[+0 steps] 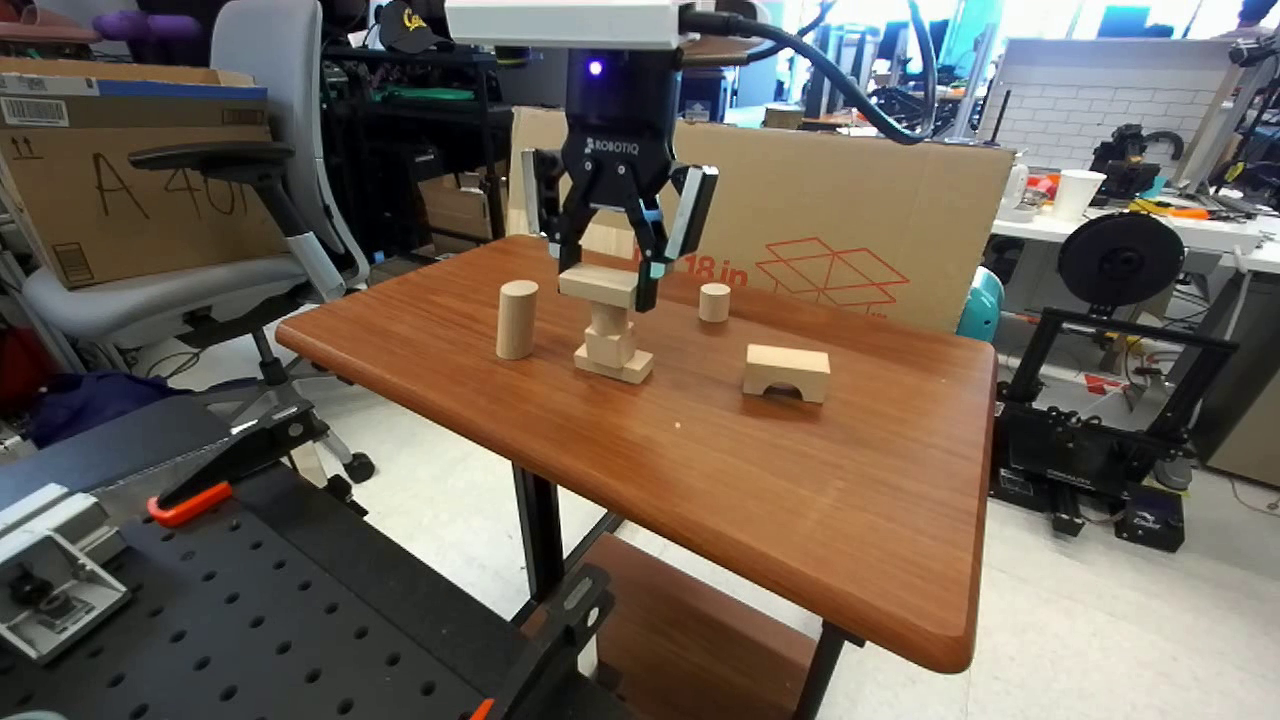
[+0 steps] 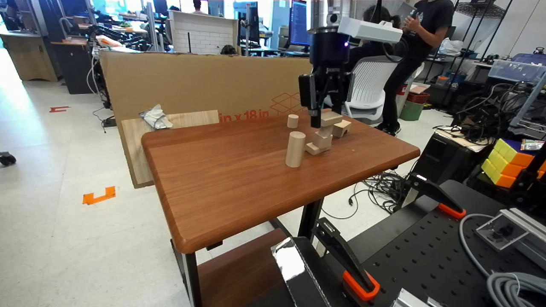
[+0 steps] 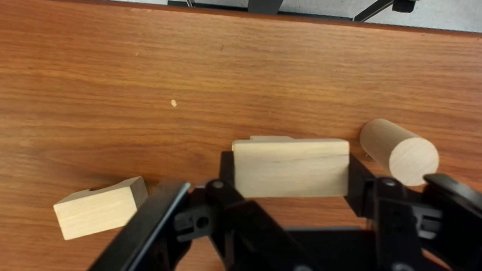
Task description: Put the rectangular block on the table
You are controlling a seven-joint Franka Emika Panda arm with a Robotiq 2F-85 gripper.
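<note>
Claw [image 1: 607,283] is pinching rectangular block [image 3: 292,169] by its two short ends, just above centre of an exterior view, near centre of the wrist view. Block is showing roughly level at the top of a stack [image 1: 609,340]; whether stack or claw is bearing its weight, can't tell. End grip is probably leaving the underside free for setting down, and the narrow upper piece [image 1: 609,319] is giving the claw room on either side. Middle piece [image 1: 610,349] is sitting under that, base slab [image 1: 615,373] at the bottom, likely there for steadiness. Going by the task, block is needing a bare spot on the table [image 2: 222,170], left half of an exterior view probably suiting; it isn't touching the tabletop yet. Loose pieces are standing apart, likely keeping out of the claw's way. Counting: one claw, one table, one pinched block, three pieces showing under it, two cylinders, being tall cylinder [image 1: 516,322] left of centre and short cylinder [image 1: 714,303] right of centre and higher, plus one arch block [image 1: 787,365] farther right, hollow side down.
</note>
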